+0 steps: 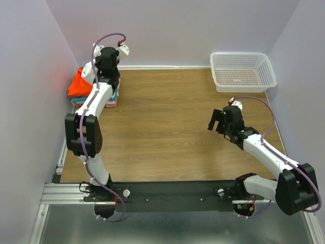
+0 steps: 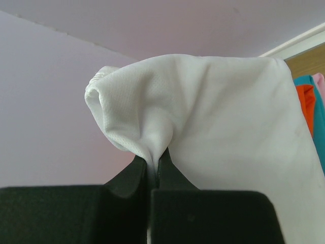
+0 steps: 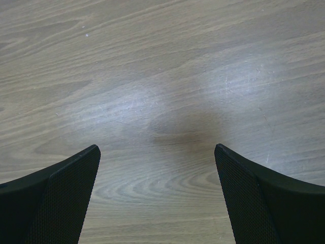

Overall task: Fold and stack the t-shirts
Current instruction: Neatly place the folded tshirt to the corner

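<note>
The left arm (image 1: 95, 99) is stretched out to the far left corner of the tabletop (image 1: 167, 117). Its wrist hangs right over the pile of folded t-shirts (image 1: 81, 89) that sits against the left wall. Its jaws are pinched tight on a fold of the white t-shirt (image 2: 223, 117). Seen from the wrist, the cloth is squeezed into a narrow neck between the two black tips. It puffs into a rounded hump on the left and drapes away in one broad sheet to the right. From above, the white shirt is hidden under the end of the arm, so I cannot tell how much of it lies on the pile. In the pile, the orange-red shirt (image 1: 77, 84) bulges out on the wall side. The wrist view catches thin strips of colour at its right edge, just past the white cloth: the teal shirt (image 2: 320, 137) and, above it, the pink shirt (image 2: 319, 80). The right arm (image 1: 264, 150) is well apart from all this, bent over bare wood on the right half of the tabletop. Its jaws are spread wide, with only wood grain showing between them. A white mesh basket (image 1: 244, 86) stands in the far right corner, near the back wall.
</note>
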Robot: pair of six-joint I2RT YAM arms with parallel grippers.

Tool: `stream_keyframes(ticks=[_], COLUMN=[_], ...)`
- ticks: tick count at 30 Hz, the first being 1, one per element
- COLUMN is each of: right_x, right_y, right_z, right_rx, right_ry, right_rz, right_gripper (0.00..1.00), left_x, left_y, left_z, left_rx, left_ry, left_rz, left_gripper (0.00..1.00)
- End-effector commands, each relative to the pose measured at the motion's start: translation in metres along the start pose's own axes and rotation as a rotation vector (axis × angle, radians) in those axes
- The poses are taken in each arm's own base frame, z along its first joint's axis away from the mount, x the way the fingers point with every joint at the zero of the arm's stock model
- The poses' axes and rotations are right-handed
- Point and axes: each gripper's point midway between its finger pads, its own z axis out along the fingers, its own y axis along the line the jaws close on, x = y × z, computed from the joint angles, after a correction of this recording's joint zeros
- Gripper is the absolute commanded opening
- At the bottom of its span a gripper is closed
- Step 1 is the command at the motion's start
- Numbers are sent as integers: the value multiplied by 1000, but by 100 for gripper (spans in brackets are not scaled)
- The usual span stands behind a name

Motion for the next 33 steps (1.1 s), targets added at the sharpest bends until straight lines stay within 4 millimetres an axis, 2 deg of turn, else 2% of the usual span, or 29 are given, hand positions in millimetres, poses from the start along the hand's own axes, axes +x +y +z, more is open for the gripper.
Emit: stream_keyframes(ticks=[1, 4, 10, 18, 19, 25, 26, 28, 29, 30, 32, 33], right_x=[-7, -7, -11, -4, -5, -4, -4, -4, -4, -3, -5, -6], right_y=[2, 4, 7, 13, 13, 13, 14, 13, 14, 14, 15, 15], right_z=[-2, -1, -1, 7, 8, 13, 13, 13, 13, 13, 13, 12], right_rx=[4, -6, -14, -30, -30, -25, -27, -23, -27, -26, -28, -28], right_ry=[-5, 2, -1, 46, 48, 63, 66, 68, 69, 70, 66, 63], right_rz=[5, 4, -3, -26, -30, -44, -49, -50, -51, -51, -53, -53], right_gripper=[100, 100, 100, 100, 100, 100, 100, 100, 100, 100, 100, 100], left_x=[2, 17, 39, 56, 69, 79, 84, 86, 87, 87, 83, 79], left_y=[4, 6, 5, -8, -1, 0, 1, 4, 6, 7, 14, 20], left_z=[23, 41, 62, 77, 81, 92, 92, 93, 94, 93, 91, 87], left_rx=[-24, -49, -60, -62, -75, -115, -125, -141, -151, -149, -155, -160], left_ry=[-14, 27, 70, 119, 142, 188, 205, 215, 217, 219, 208, 200], left_rz=[1, -13, -22, -18, -23, -37, -34, -49, -70, -77, -92, -107], left_gripper=[0, 0, 0, 0, 0, 0, 4, 31, 60, 76, 98, 98])
